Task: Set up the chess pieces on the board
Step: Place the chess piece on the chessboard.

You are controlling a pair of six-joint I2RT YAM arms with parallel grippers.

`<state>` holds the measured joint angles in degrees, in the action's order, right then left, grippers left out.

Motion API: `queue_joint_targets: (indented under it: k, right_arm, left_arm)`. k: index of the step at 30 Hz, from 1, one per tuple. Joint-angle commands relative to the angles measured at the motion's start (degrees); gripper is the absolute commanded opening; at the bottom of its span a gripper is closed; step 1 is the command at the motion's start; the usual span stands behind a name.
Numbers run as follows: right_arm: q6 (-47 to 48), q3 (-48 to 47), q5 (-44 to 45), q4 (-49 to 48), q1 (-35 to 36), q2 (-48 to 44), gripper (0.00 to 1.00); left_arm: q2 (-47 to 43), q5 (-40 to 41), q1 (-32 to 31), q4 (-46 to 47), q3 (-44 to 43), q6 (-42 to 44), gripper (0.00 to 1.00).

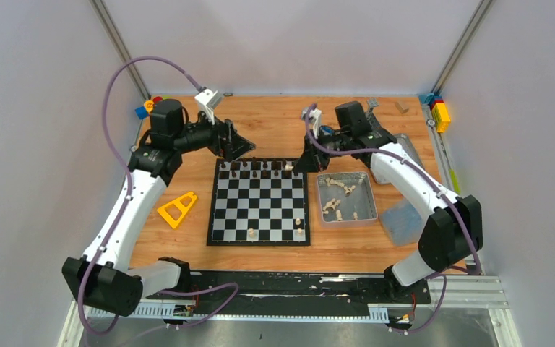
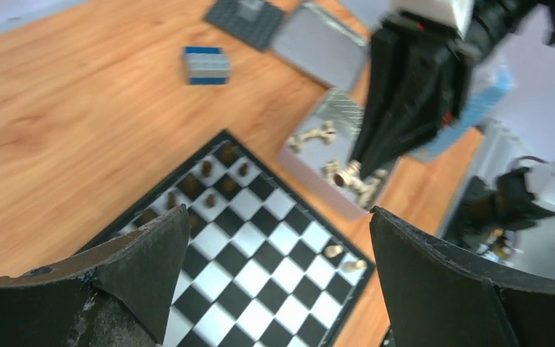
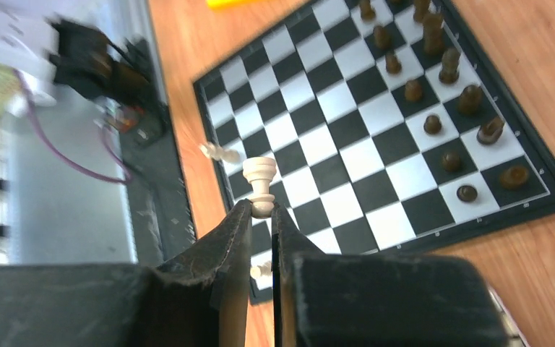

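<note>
left gripper (image 2: 278, 217) of mine hangs wide open with nothing between its fingers, which the bottom edge of my left wrist view cuts off. from above it sits over the far left corner of the black and white checked square chessboard (image 1: 260, 210). left of that board a yellow triangular plastic frame (image 1: 177, 210) lies flat on the wooden table (image 1: 274, 123), apart from the border.

on the board, dark brown turned chess pieces (image 3: 448, 65) stand on the two far rows. they are blurred in my left wrist view and tiny from above, so i cannot tell which kinds they are, and my arms hide part of the far row from above. three cream turned chess pieces (image 1: 251, 233) stand near the near edge. in my right wrist view one of these is a smear beside the border and another is half hidden by my fingers.

my right gripper (image 3: 260, 210) is pinched narrow on a cream pawn-shaped chess piece (image 3: 260, 184), held tilted well over above the board's far right corner. its foot and body show beyond the fingertips; its head is between them.

just right of the board, close to its border, sits a rectangular plastic box. more cream pieces lie tumbled in it, too small to name.
</note>
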<state>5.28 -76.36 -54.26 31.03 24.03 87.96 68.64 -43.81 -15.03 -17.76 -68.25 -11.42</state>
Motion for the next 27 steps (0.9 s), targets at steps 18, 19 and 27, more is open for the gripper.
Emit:
queue_joint_targets:
  k: [18, 19, 27]
  right_arm:
    - [21.11, -13.98, 38.52, 29.01, 24.20, 18.70, 0.00]
    - [21.32, -13.87, 38.45, 29.06, 24.49, 19.00, 0.00]
    - [21.91, -12.42, 41.06, 29.25, 26.79, 21.37, 0.00]
  left_arm:
    - [-8.38, 19.09, 12.00, -23.51, -3.97, 16.11, 1.00]
    - [-8.45, 19.10, 12.02, -23.40, -3.82, 16.09, 1.00]
    - [-9.06, 18.89, 12.36, -22.93, -3.42, 15.69, 1.00]
